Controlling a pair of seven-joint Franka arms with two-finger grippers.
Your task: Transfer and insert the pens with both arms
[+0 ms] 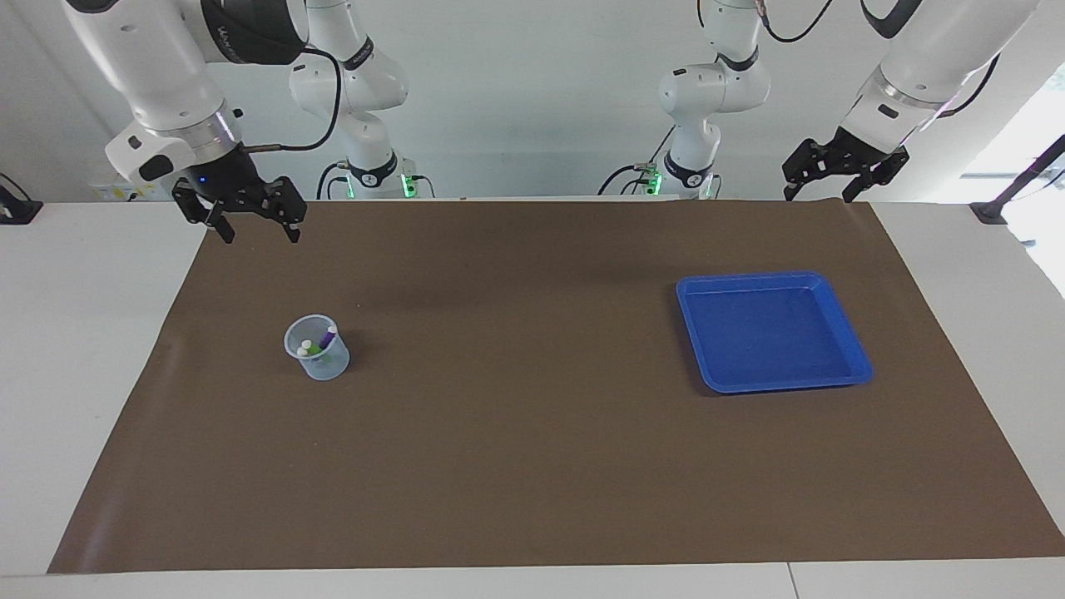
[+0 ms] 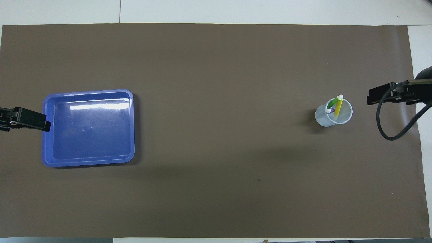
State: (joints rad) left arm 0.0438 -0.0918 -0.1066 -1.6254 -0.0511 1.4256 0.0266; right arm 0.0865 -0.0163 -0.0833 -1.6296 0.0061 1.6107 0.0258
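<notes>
Pens: we see three short slim marker pens, a yellow one, a green one and a purple one, each with a pale cap end. They stand leaning in a small clear plastic cup on the brown mat, toward the right arm's end of the table.
Handling: we judge them light, stiff and smooth, so they may slip or turn between the fingers.
Where to hold: we would take one by the upper part above the cup's rim, since the cup looks easy to tip.
Tray: the blue square plastic tray holds nothing, well apart, toward the left arm's end.
Right gripper: jaws wide, holding nothing, over the mat's edge.
Left gripper: jaws wide, holding nothing; this arm waits.
</notes>
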